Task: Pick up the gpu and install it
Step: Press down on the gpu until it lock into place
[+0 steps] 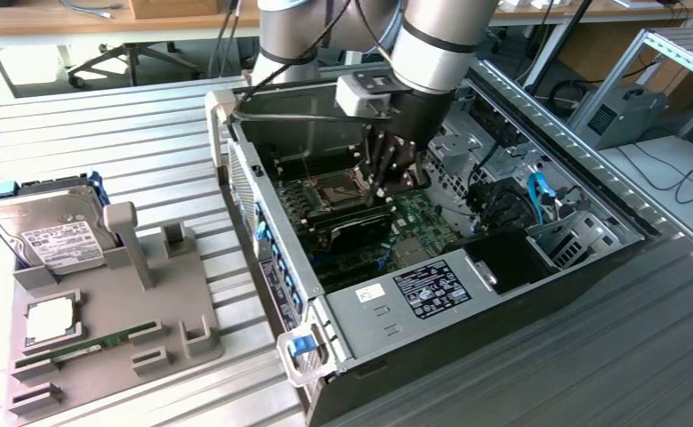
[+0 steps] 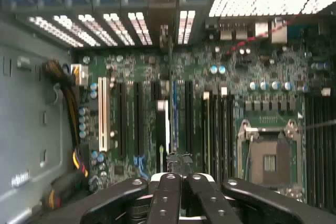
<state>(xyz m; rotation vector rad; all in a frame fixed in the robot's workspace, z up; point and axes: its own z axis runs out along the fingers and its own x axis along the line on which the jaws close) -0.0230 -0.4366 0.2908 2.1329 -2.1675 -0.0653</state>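
green motherboard [image 2: 210, 108], grey ribbed table [image 1: 108, 133], blue cable [image 1: 540, 197].

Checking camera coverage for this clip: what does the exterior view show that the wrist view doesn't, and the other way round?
Exterior view: the arm reaching into the open case, the slatted table, and a grey tray with a hard drive and memory stick.
Wrist view: the row of slots up close and a yellow-black cable bundle.
Both: the shut tool, the gpu just below it, and the CPU socket.
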